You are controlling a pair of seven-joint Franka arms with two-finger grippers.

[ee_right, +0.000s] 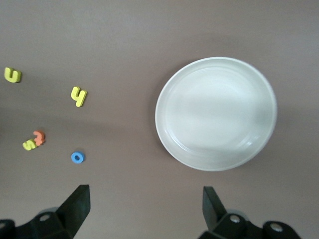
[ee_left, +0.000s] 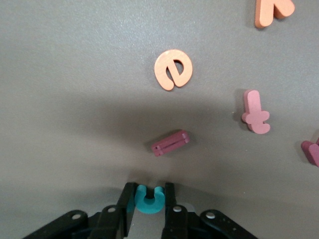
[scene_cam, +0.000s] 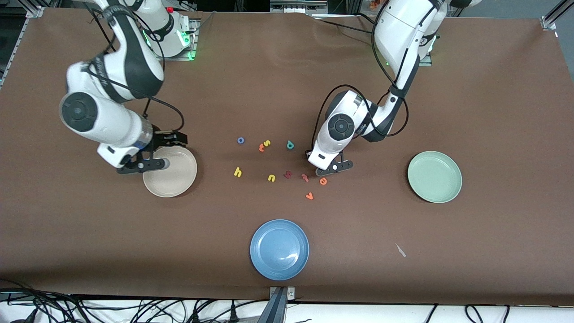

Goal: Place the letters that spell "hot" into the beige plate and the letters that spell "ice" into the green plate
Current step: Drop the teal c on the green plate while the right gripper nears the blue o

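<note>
1. Left gripper (ee_left: 149,199): low over the letter cluster mid-table. Only the left wrist view shows its jaws, pressed against both sides of the teal c (ee_left: 148,199); the front view hides this letter under the wrist.

2. Right gripper (ee_right: 144,204): over the table at the edge of the beige plate (scene_cam: 179,181), arm moving. Right wrist view shows its 2 fingers spread wide, nothing between them.

3. Beige plate: toward the right arm's end of the table. No letters in it, confirmed in the right wrist view.

4. Green plate (scene_cam: 434,176): toward the left arm's end, seen in the front view only. No letters in it.

5. Blue plate (scene_cam: 279,249): nearest the front camera, front view only.

6. Letters on the table between the beige and green plates:
- yellow h (scene_cam: 237,172), nearer the beige plate; also in the right wrist view
- blue o (scene_cam: 241,140), farther from the front camera than the h
- orange t (scene_cam: 261,147), touching a yellow s (scene_cam: 267,143)
- orange e (scene_cam: 323,181), just beside the left gripper
- maroon i (ee_left: 170,143), a short bar between the teal c and the e; plain in the left wrist view, hidden in the front view
- yellow u (scene_cam: 271,178), teal d (scene_cam: 290,144), pinkish t (scene_cam: 305,177), maroon angular letter (scene_cam: 288,174), orange v (scene_cam: 309,196): strays in the same cluster
</note>
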